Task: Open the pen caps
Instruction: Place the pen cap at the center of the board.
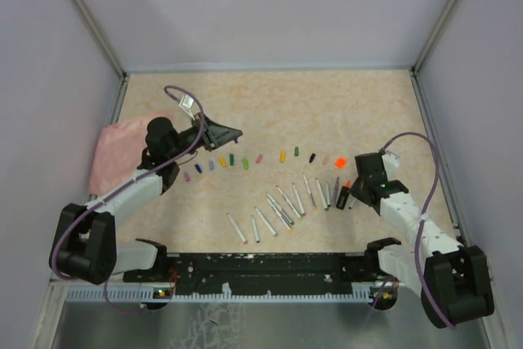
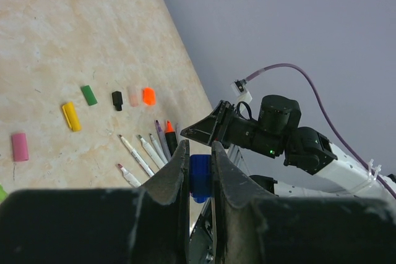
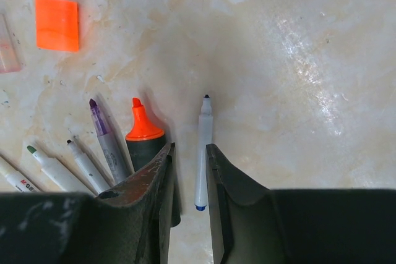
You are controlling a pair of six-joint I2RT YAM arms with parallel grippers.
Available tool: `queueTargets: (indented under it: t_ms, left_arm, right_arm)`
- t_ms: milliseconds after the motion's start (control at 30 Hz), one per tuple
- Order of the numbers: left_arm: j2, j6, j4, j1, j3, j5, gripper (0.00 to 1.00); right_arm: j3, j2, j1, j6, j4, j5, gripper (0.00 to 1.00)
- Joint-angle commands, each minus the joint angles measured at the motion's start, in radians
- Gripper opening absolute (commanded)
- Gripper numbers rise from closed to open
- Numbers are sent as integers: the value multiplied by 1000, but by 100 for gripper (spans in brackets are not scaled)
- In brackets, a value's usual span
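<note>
Step in hand, as judged: one cap is off its pen, and only the cap is waiting to be set down. The left pincer [image 2: 199, 149] is hanging over the table [image 1: 368, 112] at 10 o'clock in the top view, nipping a blue cap [image 2: 199, 177] tight. The right pincer [image 3: 190, 148], at 4 o'clock, is standing narrowly parted astride a blue-tipped pen [image 3: 203, 146]. That pen is lying on the table with a gap showing on one side, so nothing is squeezing it.

Handling:
- The right pincer should be lifting straight up, because the orange highlighter [image 3: 143, 140] is lying just beside the pen at its 9 o'clock.
- The left pincer should be lowering its cap to the table beside the row before parting, since so small a stub is likely to roll.

Count, descending:
- table, one
- pink cloth [image 1: 114, 153], one, at 9 o'clock
- pincers, two
- highlighter, one
- slim pens [image 1: 286, 202], about a dozen, fanning at 5 o'clock; overlap is blurring the exact figure
- loose caps [image 1: 259, 158], twelve, lining up from 9 towards 3 o'clock, plus the one being held
</note>
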Motion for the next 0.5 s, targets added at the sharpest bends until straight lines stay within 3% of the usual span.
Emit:
queueTargets:
  t_ms: [0, 467]
  left_arm:
    - [-1, 4, 24, -9, 35, 13, 0]
    - [50, 93, -61, -130, 113, -27, 0]
  right_arm:
    - [10, -23, -10, -5, 7, 29, 26]
    - [11, -149, -9, -24, 34, 20, 29]
